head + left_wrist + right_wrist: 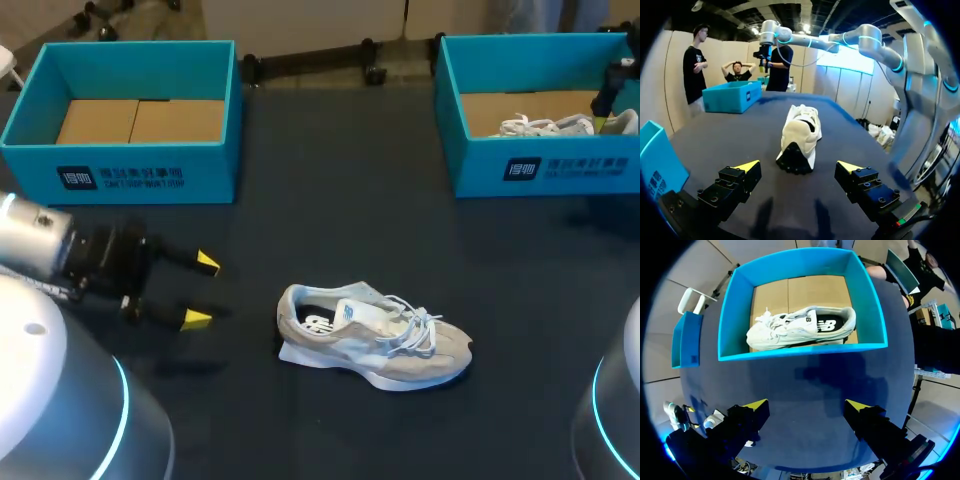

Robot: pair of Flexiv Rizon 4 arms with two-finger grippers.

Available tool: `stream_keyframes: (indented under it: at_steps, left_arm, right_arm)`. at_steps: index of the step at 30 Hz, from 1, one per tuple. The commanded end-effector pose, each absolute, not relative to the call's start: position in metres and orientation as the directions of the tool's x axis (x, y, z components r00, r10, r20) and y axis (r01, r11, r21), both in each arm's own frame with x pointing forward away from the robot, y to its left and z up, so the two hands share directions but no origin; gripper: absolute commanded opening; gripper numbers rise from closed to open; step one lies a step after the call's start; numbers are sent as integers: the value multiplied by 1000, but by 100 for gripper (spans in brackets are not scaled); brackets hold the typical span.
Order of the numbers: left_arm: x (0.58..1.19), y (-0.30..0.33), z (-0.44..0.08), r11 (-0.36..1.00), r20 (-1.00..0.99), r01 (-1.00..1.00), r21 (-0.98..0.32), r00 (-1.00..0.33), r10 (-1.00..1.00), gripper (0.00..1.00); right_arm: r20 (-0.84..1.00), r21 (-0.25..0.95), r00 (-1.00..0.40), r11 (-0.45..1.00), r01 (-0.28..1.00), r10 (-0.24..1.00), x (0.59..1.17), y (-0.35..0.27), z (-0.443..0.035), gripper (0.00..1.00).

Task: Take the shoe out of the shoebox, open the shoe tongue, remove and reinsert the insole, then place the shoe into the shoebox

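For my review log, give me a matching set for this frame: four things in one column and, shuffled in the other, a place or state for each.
1. left box
2. grey shoe
3. white shoe
4. left gripper

A. open, facing a heel
B. in the right box
C. no shoe seen inside
D. on the table

Pairs: 1-C, 2-D, 3-B, 4-A

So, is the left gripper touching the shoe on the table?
Apart. The head view shows bare table between the open left gripper and the shoe.
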State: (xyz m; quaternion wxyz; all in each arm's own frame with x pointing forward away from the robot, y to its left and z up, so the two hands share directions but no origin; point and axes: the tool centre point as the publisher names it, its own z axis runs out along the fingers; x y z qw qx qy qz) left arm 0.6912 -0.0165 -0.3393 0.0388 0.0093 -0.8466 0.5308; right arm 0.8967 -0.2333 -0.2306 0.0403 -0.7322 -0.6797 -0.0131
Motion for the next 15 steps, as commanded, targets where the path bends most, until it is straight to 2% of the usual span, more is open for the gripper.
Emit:
stream_keyframes:
  at_steps: [1, 15]
  left_arm:
    - [690, -20, -357, 404, 52, -43, -914, -999, 11, 100]
    - [695, -32, -377, 401, 55, -31, -916, -997, 49, 100]
  right_arm:
    - [75, -39, 76, -73, 997, 994, 896, -233, -231, 100]
    - [75, -39, 76, -73, 997, 994, 896, -233, -231, 100]
